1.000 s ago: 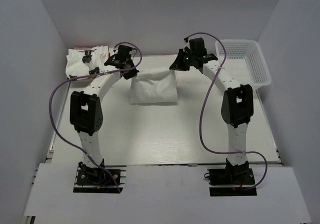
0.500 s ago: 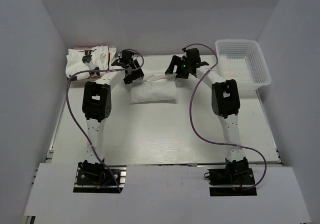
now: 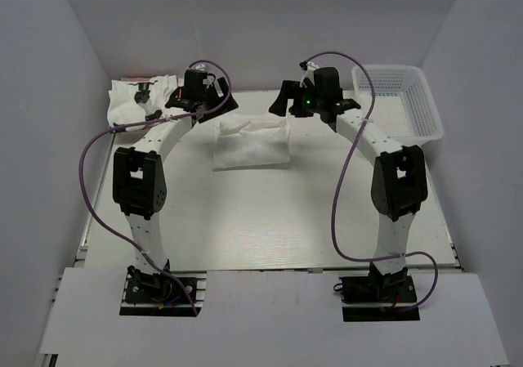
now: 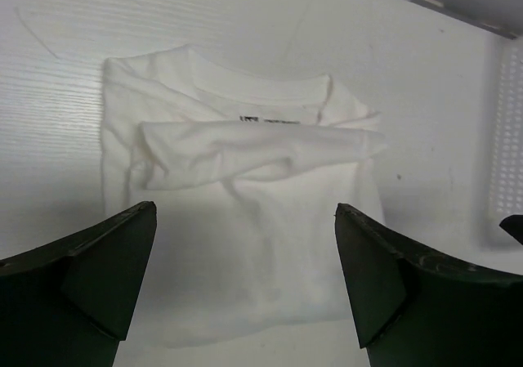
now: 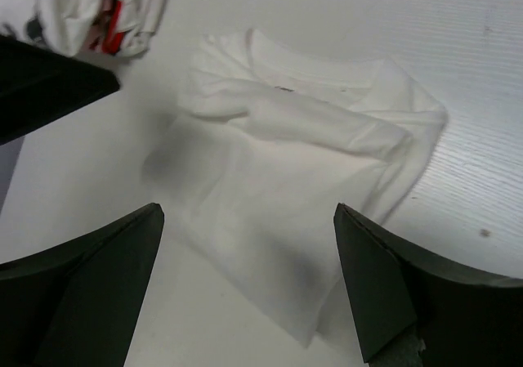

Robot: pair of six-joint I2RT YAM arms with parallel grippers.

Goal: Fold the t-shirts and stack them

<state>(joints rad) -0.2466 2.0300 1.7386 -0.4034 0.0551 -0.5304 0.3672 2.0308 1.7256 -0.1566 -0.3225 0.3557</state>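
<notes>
Bright even overhead light, soft shadows, slightly washed-out whites, mild wrist-view blur

I work on a white table. Its top has thin lines in it, like painted wood. Three plain walls stand around it: a left wall, a back wall and a right wall. All three are a pale grey-white. A flat white board lies across the near edge of the table. A thin metal strip runs between the board and the table top. The light is soft and even, and the shadows on the table are pale.
</notes>
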